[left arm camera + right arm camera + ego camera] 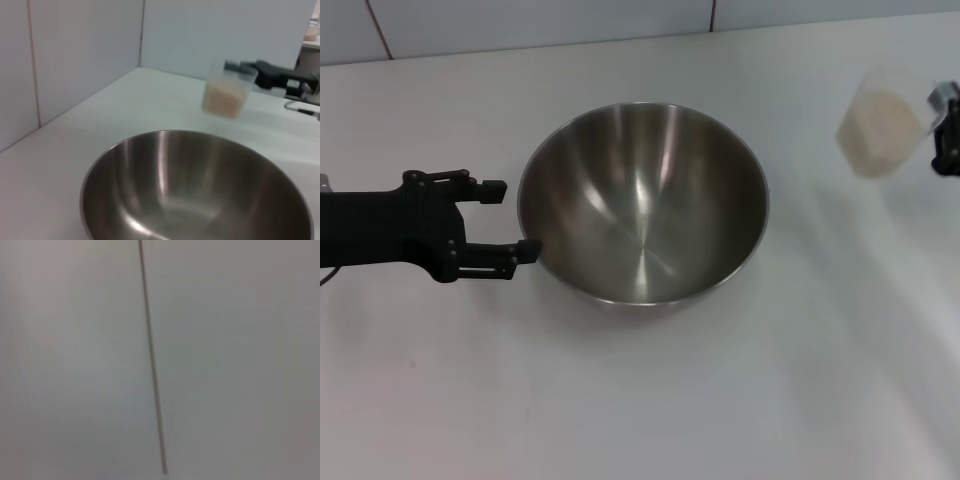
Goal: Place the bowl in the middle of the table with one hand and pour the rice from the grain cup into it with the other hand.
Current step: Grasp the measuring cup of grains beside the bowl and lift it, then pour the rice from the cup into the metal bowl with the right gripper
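Black left gripper (512, 218): 2 fingers apart, at the bowl's (642, 203) left rim. Steel bowl sits mid-table (620, 400), empty. Right gripper (946, 135) at the far right clamps the grain cup (878, 126), tilted, raised, holding rice (882, 128).

One bowl (642, 203), one grain cup (880, 127) of rice (876, 130), two grippers, left gripper (515, 220), right gripper (942, 128), one table (640, 400)

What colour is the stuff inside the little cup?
The rice in the grain cup is pale beige, clearest in the left wrist view.
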You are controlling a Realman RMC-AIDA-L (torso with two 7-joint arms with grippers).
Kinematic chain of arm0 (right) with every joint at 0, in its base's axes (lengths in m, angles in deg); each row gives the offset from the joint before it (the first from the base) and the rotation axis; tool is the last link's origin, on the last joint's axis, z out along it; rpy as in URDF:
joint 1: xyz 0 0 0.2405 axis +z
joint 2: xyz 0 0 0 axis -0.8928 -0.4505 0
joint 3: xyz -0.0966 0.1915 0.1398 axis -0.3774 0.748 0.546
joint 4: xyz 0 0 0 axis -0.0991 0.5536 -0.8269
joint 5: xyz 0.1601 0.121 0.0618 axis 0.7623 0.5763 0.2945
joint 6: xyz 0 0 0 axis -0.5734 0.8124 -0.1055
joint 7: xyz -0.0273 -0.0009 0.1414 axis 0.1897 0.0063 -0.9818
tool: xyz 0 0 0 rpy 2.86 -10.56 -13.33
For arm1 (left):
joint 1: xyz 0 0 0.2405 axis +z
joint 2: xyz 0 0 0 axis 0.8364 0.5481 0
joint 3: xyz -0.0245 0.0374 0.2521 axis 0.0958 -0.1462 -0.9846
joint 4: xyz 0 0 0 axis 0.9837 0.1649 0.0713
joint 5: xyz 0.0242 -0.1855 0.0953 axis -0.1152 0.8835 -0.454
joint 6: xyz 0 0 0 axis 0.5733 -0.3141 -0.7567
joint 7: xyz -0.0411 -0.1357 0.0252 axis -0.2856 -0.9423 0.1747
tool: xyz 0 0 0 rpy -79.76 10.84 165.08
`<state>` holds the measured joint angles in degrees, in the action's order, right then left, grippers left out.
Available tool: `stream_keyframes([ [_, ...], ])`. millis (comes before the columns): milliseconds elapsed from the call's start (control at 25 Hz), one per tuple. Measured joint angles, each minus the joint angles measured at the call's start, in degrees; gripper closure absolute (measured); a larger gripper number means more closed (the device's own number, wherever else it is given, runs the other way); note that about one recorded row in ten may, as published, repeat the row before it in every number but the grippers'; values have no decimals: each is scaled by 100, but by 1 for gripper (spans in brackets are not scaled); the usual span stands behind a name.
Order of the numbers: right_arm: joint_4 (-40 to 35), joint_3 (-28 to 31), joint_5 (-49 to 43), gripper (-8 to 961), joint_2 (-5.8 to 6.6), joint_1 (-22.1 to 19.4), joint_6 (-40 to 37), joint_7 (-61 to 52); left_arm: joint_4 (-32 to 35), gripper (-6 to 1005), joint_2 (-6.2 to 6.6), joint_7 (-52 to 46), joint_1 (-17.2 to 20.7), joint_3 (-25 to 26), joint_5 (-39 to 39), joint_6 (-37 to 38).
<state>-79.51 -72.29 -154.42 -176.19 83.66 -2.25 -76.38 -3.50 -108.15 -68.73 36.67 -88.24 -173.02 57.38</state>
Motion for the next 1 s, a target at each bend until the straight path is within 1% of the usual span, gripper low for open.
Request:
stream_keyframes([
  [80,7,-12,77,939,1,113,-471,27,0,152,0,0,0,0,0,0],
  [160,47,-58,95,939,-2,313,-886,99,1,152,0,42,-95,-206,0,10],
  [200,89,-109,87,939,-4,434,-1017,193,1,152,0,42,-95,-206,0,10],
  [280,210,-292,58,939,-5,692,-1104,614,17,152,2,75,-123,-292,0,-5],
  [400,516,-616,48,939,-10,993,-991,1811,17,152,0,78,-142,-310,1,-15],
  [520,1009,-834,36,938,-11,1120,-923,3645,17,152,0,78,-180,-313,1,6],
  [680,1693,-904,-12,938,-17,1109,-855,6449,18,152,1,78,-184,-319,1,8],
  [720,1911,-910,-13,938,-19,1101,-791,7323,18,152,0,78,-185,-319,1,8],
  [880,2446,-936,-103,938,-26,1087,-455,9749,18,152,0,78,-195,-340,1,-10],
  [1000,2642,-939,-329,938,-43,1059,-287,11124,18,152,1,78,-200,-344,1,-16],
])
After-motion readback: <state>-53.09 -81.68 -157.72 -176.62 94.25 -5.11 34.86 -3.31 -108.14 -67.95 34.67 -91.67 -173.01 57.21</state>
